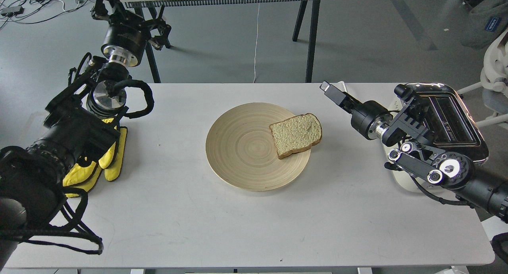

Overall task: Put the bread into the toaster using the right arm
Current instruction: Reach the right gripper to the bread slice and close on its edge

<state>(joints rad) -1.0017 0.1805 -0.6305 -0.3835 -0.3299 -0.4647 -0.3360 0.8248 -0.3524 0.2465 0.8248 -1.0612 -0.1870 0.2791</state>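
The bread [295, 135] lies flat on the right side of a round wooden plate [242, 147] at the table's middle. The toaster [460, 115] stands at the table's right edge with its chrome top showing; my right arm covers its left side. My right gripper [331, 93] hangs low over the table just right of the plate, pointing left, a short way up and right of the bread. It is seen edge-on, so its jaws cannot be told apart. My left gripper [131, 10] is open and empty, raised beyond the table's far left corner.
A yellow cloth [113, 159] lies at the left edge under my left arm. The toaster's white cord [342, 84] runs off the back edge beside the right gripper. A second table's legs [313, 36] stand behind.
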